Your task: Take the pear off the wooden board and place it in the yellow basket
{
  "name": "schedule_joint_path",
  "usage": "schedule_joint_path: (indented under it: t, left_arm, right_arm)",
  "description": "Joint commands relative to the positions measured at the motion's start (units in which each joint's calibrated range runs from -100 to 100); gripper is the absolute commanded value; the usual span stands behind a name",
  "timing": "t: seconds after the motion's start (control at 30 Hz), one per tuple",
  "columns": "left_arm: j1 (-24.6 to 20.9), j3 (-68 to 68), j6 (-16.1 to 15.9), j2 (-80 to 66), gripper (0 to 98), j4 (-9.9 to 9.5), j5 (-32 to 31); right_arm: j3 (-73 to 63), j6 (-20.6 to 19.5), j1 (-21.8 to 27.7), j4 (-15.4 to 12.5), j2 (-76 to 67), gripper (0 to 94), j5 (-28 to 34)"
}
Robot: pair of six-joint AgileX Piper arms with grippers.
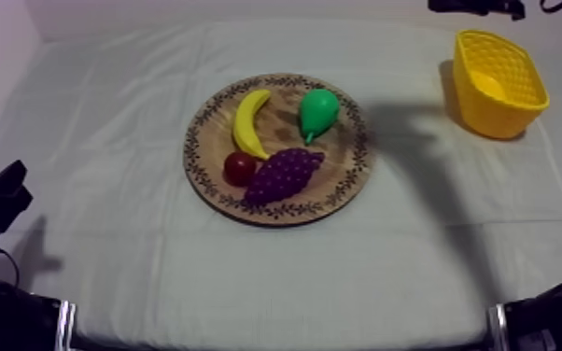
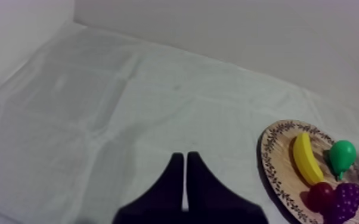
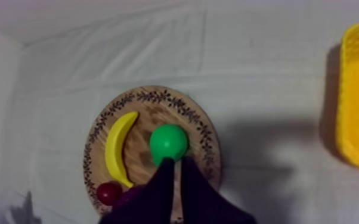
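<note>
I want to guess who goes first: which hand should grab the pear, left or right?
Probably right. The right hand points toward the pear, and the basket is on its side. The left hand is over bare cloth, away from the board.

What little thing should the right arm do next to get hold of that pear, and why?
Probably open the right tool. Its fingers lie together as a narrow wedge pointing toward the pear on the wooden board, and shut like that they could not go around the fruit. Lowering onto it can likely wait until they are apart.
</note>
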Motion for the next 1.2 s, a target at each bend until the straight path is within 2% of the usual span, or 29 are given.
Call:
schedule_joint_path:
  t: [0.0,0.27,0.53,0.67,0.83,1.17]
  left_arm:
    - [0.01,0.05,0.01,0.0,0.1,0.01,-0.01]
    - [0.01,0.05,0.0,0.0,0.1,0.01,-0.01]
    - [0.01,0.05,0.01,0.0,0.1,0.01,-0.01]
    - [0.01,0.05,0.01,0.0,0.1,0.01,-0.01]
    - [0.01,0.05,0.01,0.0,0.1,0.01,-0.01]
    - [0.01,0.05,0.0,0.0,0.1,0.01,-0.01]
  right_arm:
    - [0.43,-2.92,-0.49,0.36,0.19,7.4,-0.83]
    - [1.04,-10.12,-2.91,3.49,3.05,21.0,-2.62]
    - [-0.22,-11.94,-4.29,4.28,10.12,56.6,-2.4]
    - [-2.27,-12.03,-4.53,4.27,14.35,67.0,-1.31]
    - [-4.48,-12.15,-4.85,4.34,19.5,72.8,-1.08]
    - [-8.34,-12.08,-6.19,3.59,29.21,75.0,-2.73]
